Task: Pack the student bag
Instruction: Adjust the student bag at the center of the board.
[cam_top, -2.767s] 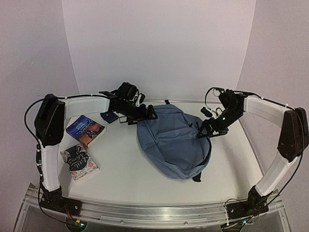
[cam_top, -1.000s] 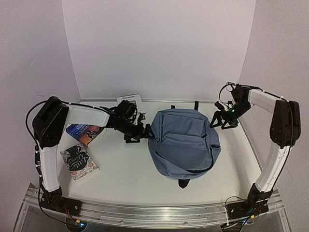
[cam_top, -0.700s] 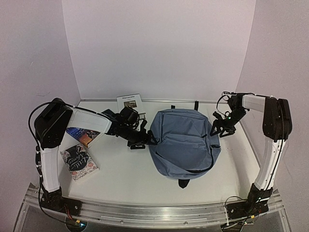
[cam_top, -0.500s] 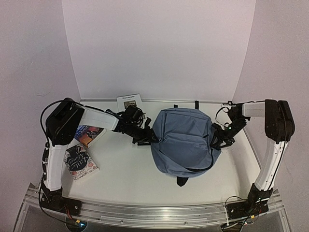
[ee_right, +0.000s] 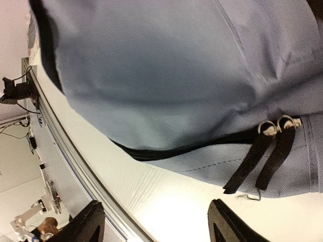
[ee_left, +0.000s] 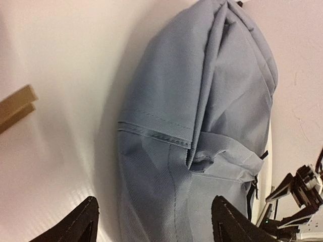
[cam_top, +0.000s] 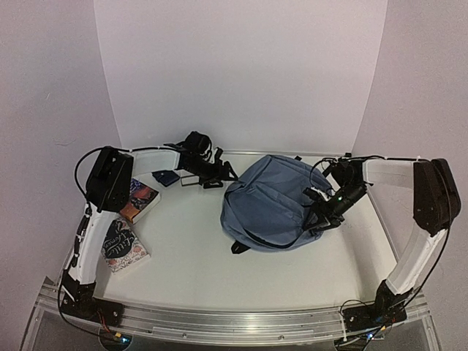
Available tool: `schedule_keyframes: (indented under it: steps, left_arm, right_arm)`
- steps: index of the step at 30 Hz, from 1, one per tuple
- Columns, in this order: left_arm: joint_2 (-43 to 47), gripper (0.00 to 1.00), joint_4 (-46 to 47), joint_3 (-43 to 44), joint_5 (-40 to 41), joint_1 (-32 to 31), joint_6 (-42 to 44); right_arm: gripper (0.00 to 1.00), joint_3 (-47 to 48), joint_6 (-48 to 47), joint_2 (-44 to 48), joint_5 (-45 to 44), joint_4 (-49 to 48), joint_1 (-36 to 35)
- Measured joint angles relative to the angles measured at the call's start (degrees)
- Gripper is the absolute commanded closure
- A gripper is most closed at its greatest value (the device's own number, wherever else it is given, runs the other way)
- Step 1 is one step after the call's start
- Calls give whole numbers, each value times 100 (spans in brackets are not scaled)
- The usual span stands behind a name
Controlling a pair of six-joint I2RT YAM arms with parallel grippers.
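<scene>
Slate-blue fabric fills both wrist views: the student bag (cam_top: 270, 205) lies slumped on the white counter (cam_top: 190, 263), right of centre, its front panel up and creased along a stitched seam. The two arms reach in from opposite sides, which reads as a way to steady the soft bag and get at its opening.

The left end effector (ee_left: 154, 229) sits at the bag's far-left edge with its jaws spread wide, holding nothing. The right end effector (ee_right: 156, 222) is low against the bag's right side, also wide and empty, with bare counter between its tips. Just ahead of it run the black zipper (ee_right: 166, 151) and two black webbing zipper pulls (ee_right: 262, 156), so it seems to be lined up for those. The zipper looks shut, so nothing can go in yet.

Two paperbacks wait well apart from the bag by the left arm, a dark-covered book (cam_top: 139, 199) and a patterned book (cam_top: 121, 245). A small navy item (cam_top: 167, 178) lies near the left end effector.

Both covers carry lettering, but it is too small to read. No brand shows on the bag.
</scene>
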State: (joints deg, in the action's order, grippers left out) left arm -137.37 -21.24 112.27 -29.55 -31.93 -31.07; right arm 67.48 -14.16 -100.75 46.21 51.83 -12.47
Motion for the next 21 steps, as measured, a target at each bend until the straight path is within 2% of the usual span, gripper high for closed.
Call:
schedule_keyframes:
  steps: [3,8,11,14,18,21]
  left_arm:
    - [503,6,-47,-557,316,92,75]
    - [2003,3,7,-2242,679,76,-28]
    - [2770,2,213,-3074,731,-68,-218]
    - [3125,2,380,-3612,817,-473,-383]
    - [3143,7,584,-4064,826,-1137,-646]
    - [3103,24,680,-4258,776,-1358,-797]
  right_arm:
    - [12,325,72,236,-109,17,134]
    - [11,1236,155,277,-874,-49,771]
    - [9,1797,250,-112,-1383,-114,955]
    - [9,2119,354,-683,-1673,-228,937]
    - [10,2206,503,-1416,-1847,-339,918]
    - [15,2202,572,-1724,-1864,-370,916]
